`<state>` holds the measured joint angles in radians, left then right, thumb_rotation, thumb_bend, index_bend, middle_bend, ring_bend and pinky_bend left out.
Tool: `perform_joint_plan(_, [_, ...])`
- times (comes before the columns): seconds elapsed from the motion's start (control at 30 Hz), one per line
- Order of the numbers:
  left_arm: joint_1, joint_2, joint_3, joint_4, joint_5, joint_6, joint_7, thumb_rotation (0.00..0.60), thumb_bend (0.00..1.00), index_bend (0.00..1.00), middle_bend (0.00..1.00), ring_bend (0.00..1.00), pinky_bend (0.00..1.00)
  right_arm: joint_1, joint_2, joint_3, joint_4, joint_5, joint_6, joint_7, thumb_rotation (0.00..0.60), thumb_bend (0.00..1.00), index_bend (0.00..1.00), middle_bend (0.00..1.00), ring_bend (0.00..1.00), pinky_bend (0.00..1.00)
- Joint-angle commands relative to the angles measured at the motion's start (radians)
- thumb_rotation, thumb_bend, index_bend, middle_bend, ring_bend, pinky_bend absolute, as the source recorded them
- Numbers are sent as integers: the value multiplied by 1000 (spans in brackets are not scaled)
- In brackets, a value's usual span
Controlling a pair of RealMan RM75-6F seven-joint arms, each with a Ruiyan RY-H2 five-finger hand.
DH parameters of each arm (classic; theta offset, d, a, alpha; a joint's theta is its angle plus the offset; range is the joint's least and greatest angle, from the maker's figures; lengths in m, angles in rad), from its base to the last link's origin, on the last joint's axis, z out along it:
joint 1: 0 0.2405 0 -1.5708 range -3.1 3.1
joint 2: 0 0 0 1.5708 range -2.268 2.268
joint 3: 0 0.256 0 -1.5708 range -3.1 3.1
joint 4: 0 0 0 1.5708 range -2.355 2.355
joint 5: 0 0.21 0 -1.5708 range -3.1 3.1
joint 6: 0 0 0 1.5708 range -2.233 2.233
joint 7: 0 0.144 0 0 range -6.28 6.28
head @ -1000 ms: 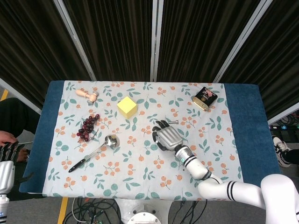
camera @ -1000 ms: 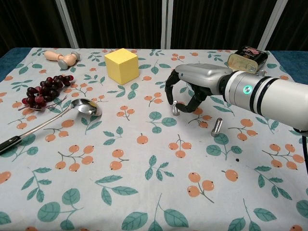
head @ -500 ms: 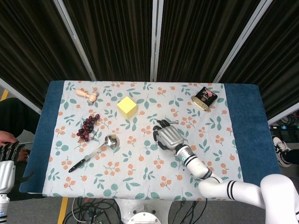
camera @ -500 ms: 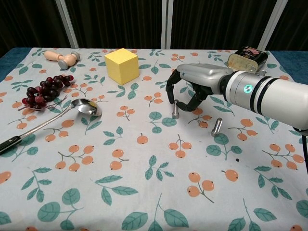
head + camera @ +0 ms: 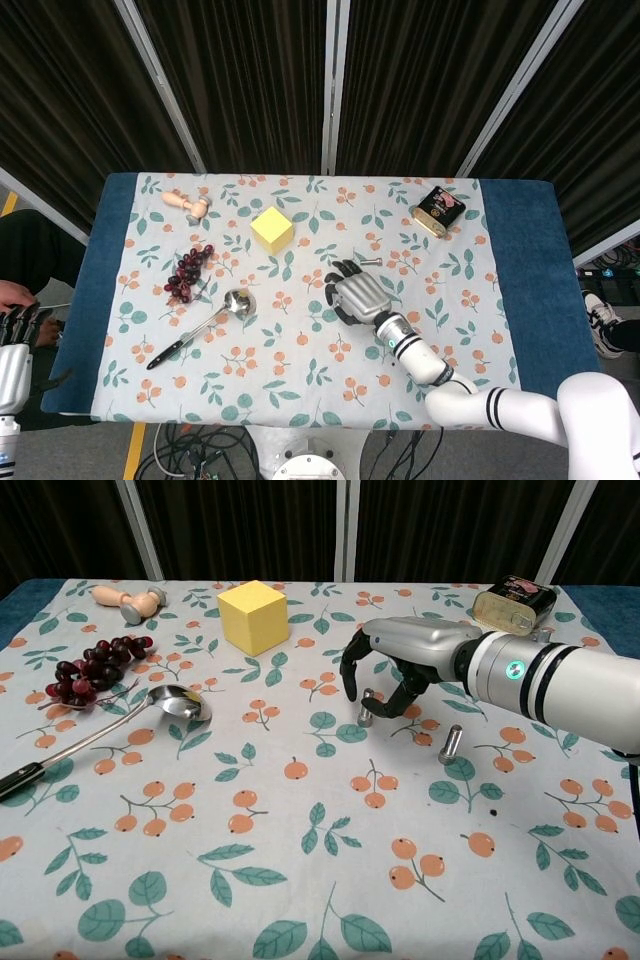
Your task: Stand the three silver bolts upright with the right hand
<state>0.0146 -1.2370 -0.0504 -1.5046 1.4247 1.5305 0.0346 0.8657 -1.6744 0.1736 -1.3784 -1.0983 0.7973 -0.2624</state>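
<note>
Right hand (image 5: 392,680): fingers curled around 1 upright bolt (image 5: 366,708) on the tablecloth (image 5: 300,860); actual grip could not be told.
Second bolt (image 5: 450,743): upright, just right of it.
Third bolt (image 5: 370,260): lying flat beyond hand.
Left hand (image 5: 15,335): at table's edge, state unclear.

Here's the right hand (image 5: 395,670): a smooth silver-grey metal shell over the back, with black fingers (image 5: 349,676) below it. Behind it the wrist goes glossy white, ringed by black bands, with a small green light (image 5: 513,666) glowing on the cuff. At the head view's lower left edge, the left hand (image 5: 14,345) looks silver with dark fingers, though it's barely in frame.
</note>
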Motion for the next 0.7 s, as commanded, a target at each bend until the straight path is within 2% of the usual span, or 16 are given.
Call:
perform_joint_plan(0.03, [0, 0, 0, 0, 0, 0, 0, 600, 14, 146, 67, 0, 0, -1, 5, 3, -10, -9, 9, 7, 600, 381, 449, 215, 0, 0])
perform_joint_plan(0.17, [1, 2, -1, 0, 2, 4, -1, 600, 15, 146, 67, 0, 0, -8, 41, 22, -42, -29, 42, 16, 600, 371, 414, 211, 0, 0])
perform_joint_plan(0.33, [3, 6, -1, -3, 5, 11, 1, 600, 14, 146, 67, 0, 0, -9, 110, 51, -37, 35, 59, -43, 600, 211, 373, 194, 0, 0])
perform_joint_plan(0.47, [5, 9, 1, -10, 8, 14, 8, 600, 15, 146, 67, 0, 0, 30, 117, 60, 35, 125, 35, -157, 600, 195, 368, 182, 0, 0])
perform_joint_plan(0.7, [8, 17, 1, -29, 5, 19, 24, 600, 15, 146, 67, 0, 0, 107, 50, 43, 173, 273, -28, -308, 600, 197, 366, 182, 0, 0])
